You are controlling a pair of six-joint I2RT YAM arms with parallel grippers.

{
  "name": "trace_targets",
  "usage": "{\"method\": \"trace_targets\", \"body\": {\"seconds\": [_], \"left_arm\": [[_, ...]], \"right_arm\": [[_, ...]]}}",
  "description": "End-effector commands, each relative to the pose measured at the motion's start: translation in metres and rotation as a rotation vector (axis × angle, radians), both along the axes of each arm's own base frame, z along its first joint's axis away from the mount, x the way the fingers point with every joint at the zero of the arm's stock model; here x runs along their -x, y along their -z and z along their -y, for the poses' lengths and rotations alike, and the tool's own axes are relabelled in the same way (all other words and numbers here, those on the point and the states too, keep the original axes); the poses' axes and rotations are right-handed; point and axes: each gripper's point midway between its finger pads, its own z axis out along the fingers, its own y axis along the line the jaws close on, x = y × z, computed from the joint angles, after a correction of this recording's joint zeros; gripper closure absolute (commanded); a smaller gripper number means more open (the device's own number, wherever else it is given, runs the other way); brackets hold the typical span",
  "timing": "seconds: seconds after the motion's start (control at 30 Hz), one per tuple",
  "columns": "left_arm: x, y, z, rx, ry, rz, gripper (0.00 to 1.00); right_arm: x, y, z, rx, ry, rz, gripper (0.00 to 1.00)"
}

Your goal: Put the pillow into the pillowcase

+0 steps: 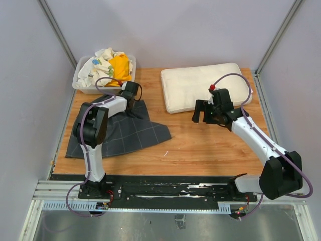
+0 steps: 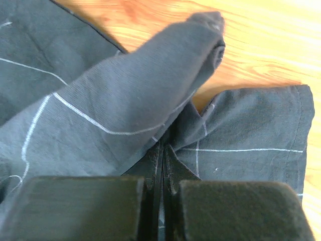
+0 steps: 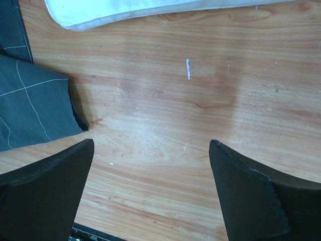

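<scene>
We see the left gripper [image 2: 161,201] clamped on the pillowcase [image 1: 133,133]. Its 2 fingers are pressed together with dark, grid-lined cloth pinched between them, and a raised fold of the same cloth stands just beyond the tips. The pillowcase lies rumpled on the left half of the table [image 1: 210,145], spreading from under the left arm toward the near edge. The pillow [image 1: 203,85] lies flat at the far right of the table, apart from the pillowcase, with bare wood between them. The right gripper [image 3: 150,148] hovers over that bare wood just on the near side of the pillow, its 2 fingers spread wide with nothing in them. In the far left corner, a clear bin [image 1: 79,83] holds a white patterned cloth [image 1: 98,65] and a yellow cloth [image 1: 120,68].
</scene>
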Motion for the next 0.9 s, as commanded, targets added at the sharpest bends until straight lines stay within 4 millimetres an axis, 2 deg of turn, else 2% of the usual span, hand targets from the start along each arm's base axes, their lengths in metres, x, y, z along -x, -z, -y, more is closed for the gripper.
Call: {"method": "trace_targets", "body": {"seconds": [0.0, 0.1, 0.13, 0.17, 0.2, 0.23, 0.3, 0.37, 0.4, 0.53, 0.7, 0.8, 0.87], "left_arm": [[0.037, 0.026, -0.054, -0.127, -0.09, -0.169, 1.0], [0.034, 0.009, -0.046, -0.085, -0.078, -0.133, 0.93], [0.033, 0.0, -0.039, -0.077, -0.065, -0.11, 0.88], [0.032, -0.009, -0.033, -0.074, -0.054, -0.091, 0.77], [0.031, -0.019, -0.024, -0.074, -0.037, -0.074, 0.66], [0.03, -0.028, -0.016, -0.076, -0.019, -0.063, 0.59], [0.031, -0.044, 0.002, -0.076, 0.009, -0.044, 0.54], [0.036, -0.055, 0.028, -0.035, 0.057, -0.039, 0.4], [0.039, -0.059, 0.041, -0.007, 0.073, -0.034, 0.37], [0.062, -0.06, 0.095, 0.066, 0.168, -0.059, 0.36], [0.096, -0.045, 0.161, 0.09, 0.284, -0.124, 0.36], [0.112, -0.035, 0.189, 0.094, 0.325, -0.155, 0.37], [0.118, -0.028, 0.198, 0.1, 0.333, -0.171, 0.37]], "right_arm": [[-0.008, -0.013, -0.013, -0.024, -0.028, 0.022, 0.02], [-0.008, -0.014, -0.015, -0.024, -0.035, 0.026, 0.02], [-0.008, -0.013, -0.016, -0.024, -0.036, 0.026, 0.02], [-0.008, -0.012, -0.016, -0.023, -0.037, 0.023, 0.02], [-0.007, -0.012, -0.017, -0.025, -0.041, 0.02, 0.01], [-0.007, -0.011, -0.017, -0.025, -0.042, 0.017, 0.02], [-0.006, -0.009, -0.018, -0.023, -0.045, 0.013, 0.01], [-0.006, -0.007, -0.018, -0.021, -0.047, 0.01, 0.01], [-0.005, -0.007, -0.018, -0.02, -0.047, 0.011, 0.02], [-0.001, -0.006, -0.012, 0.001, -0.044, 0.016, 0.02], [0.009, 0.001, -0.001, 0.036, -0.032, 0.009, 0.02], [0.017, 0.006, 0.009, 0.048, -0.012, -0.007, 0.02], [0.022, 0.007, 0.015, 0.049, -0.004, -0.003, 0.02]]}}
